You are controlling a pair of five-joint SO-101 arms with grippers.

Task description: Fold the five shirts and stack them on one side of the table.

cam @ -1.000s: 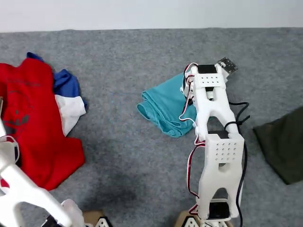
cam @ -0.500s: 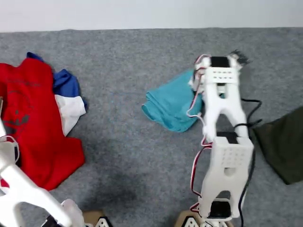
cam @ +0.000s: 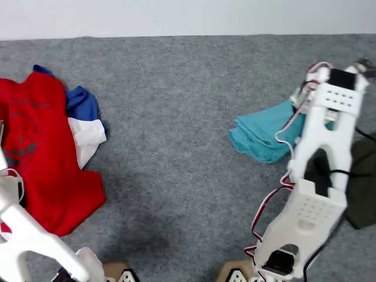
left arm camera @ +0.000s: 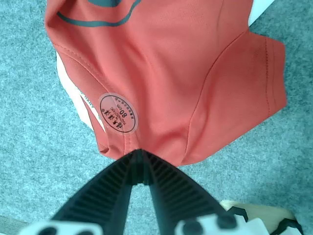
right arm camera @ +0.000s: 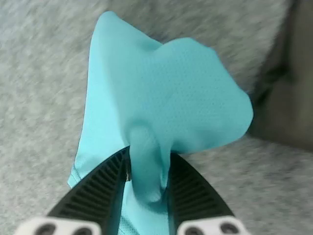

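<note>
A red printed shirt (cam: 41,153) lay flat at left, overlapping a crumpled blue shirt (cam: 82,103) and a white shirt (cam: 88,138). A bunched teal mesh shirt (cam: 261,136) was held in the right gripper, beside a dark olive shirt (cam: 358,194).

Shirt pile (cam: 47,147) left on table (cam: 176,188); bunched shirt (cam: 261,132) beside flat shirt (cam: 361,200), right

Table (cam: 176,194) is covered edge to edge in grey carpet (left arm camera: 29,161), kinda fuzzy and speckled up close. The far side runs along a plain pale wall (cam: 176,17). Lighting's soft and even, with just one faint shadow (cam: 138,238) on the near part.
</note>
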